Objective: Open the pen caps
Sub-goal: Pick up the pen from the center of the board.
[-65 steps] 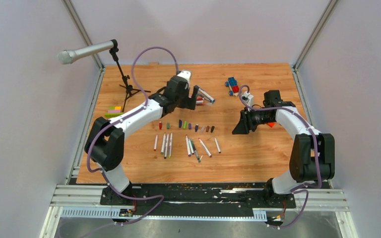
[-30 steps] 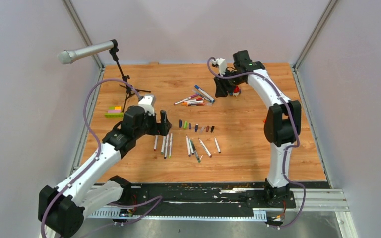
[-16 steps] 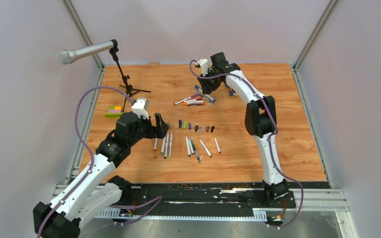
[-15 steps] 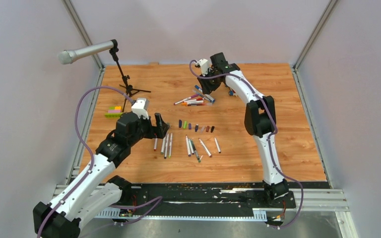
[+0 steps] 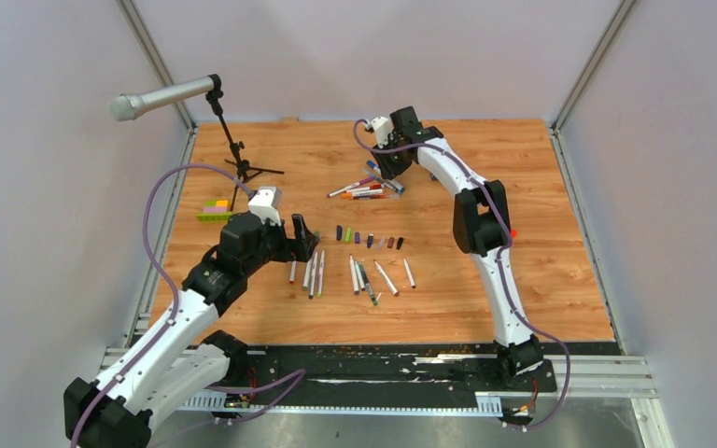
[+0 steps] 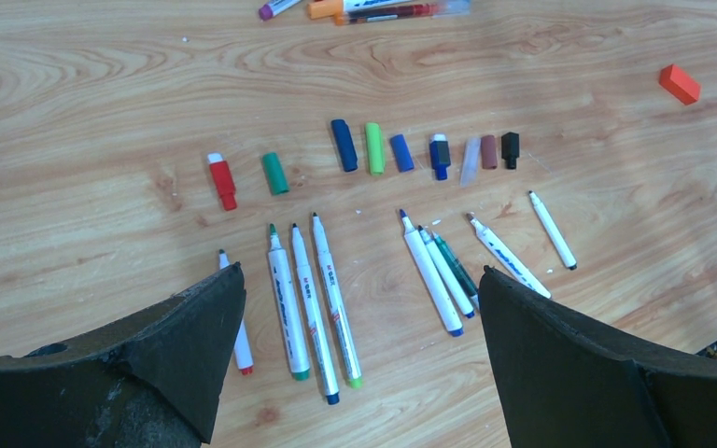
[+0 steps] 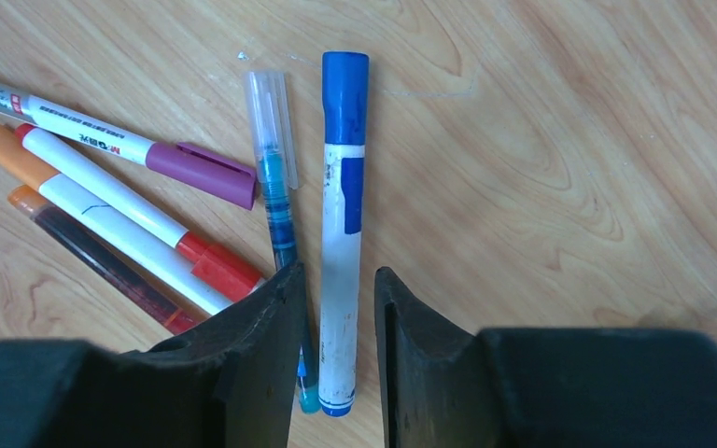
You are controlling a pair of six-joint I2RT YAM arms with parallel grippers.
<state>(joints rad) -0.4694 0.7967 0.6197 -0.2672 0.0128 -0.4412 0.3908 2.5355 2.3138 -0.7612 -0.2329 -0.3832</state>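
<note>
At the far middle of the wooden table (image 5: 541, 187), the right gripper (image 7: 339, 273) sits low over a cluster of capped pens (image 7: 131, 219). Its two fingers straddle the white barrel of a blue-capped marker (image 7: 342, 205), and a teal pen (image 7: 278, 196) with a clear cap lies just beside it. The gap between the fingers is narrow, but it is impossible to tell whether they actually pinch the barrel. Nearer the bases, the left gripper (image 6: 359, 280) hangs with its jaws spread wide, holding nothing, above a row of uncapped pens (image 6: 316, 299) lying side by side. Just beyond that row the loose pen caps (image 6: 374, 147) lie in a line, red at the left end and black at the right. An orange block (image 6: 679, 83) lies well apart to the right.
</note>
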